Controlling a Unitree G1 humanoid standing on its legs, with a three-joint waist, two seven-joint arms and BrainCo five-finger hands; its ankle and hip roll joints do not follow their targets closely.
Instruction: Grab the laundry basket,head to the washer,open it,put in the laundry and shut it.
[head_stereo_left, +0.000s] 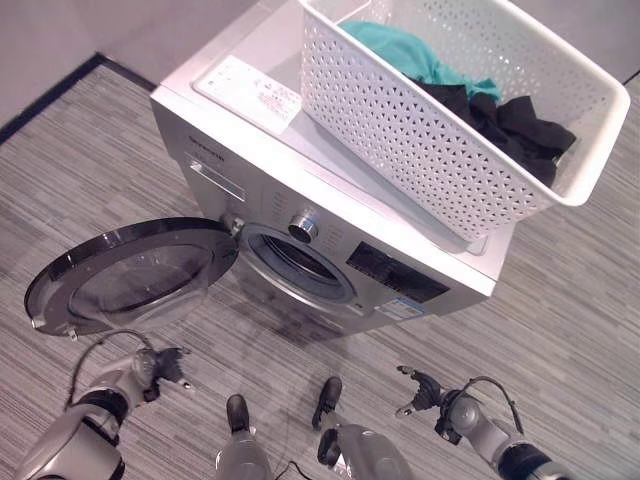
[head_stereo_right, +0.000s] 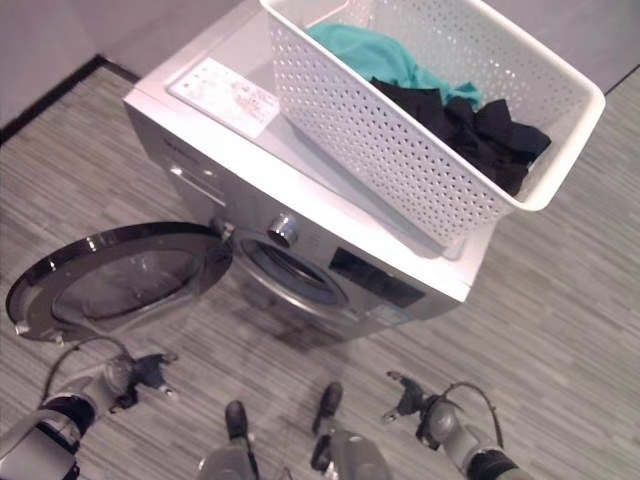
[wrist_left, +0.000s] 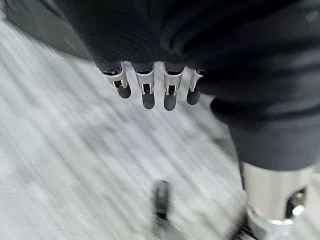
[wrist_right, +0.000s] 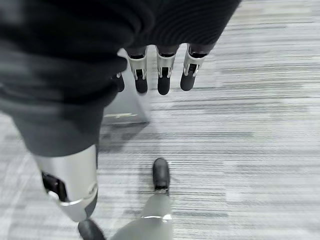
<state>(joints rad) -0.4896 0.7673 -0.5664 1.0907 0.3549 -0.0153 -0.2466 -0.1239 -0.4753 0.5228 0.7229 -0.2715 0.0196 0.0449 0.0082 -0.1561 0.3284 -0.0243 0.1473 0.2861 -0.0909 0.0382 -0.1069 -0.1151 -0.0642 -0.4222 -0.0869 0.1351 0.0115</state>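
Observation:
A white perforated laundry basket (head_stereo_left: 400, 110) stands on top of the silver washer (head_stereo_left: 300, 170). It holds a teal garment (head_stereo_left: 400, 45) and black clothes (head_stereo_left: 510, 125). The washer's round door (head_stereo_left: 130, 275) is swung wide open to the left, baring the drum opening (head_stereo_left: 300, 265). My left hand (head_stereo_left: 160, 368) hangs low just below the open door, fingers relaxed and empty. My right hand (head_stereo_left: 428, 390) hangs low in front of the washer's right side, fingers relaxed, holding nothing. The wrist views show the fingertips (wrist_left: 145, 95) and fingertips (wrist_right: 162, 82) straight over the floor.
Grey striped carpet (head_stereo_left: 560, 320) surrounds the washer. A dark skirting line (head_stereo_left: 50, 95) runs along the wall at the far left. The open door juts out over the floor on the left.

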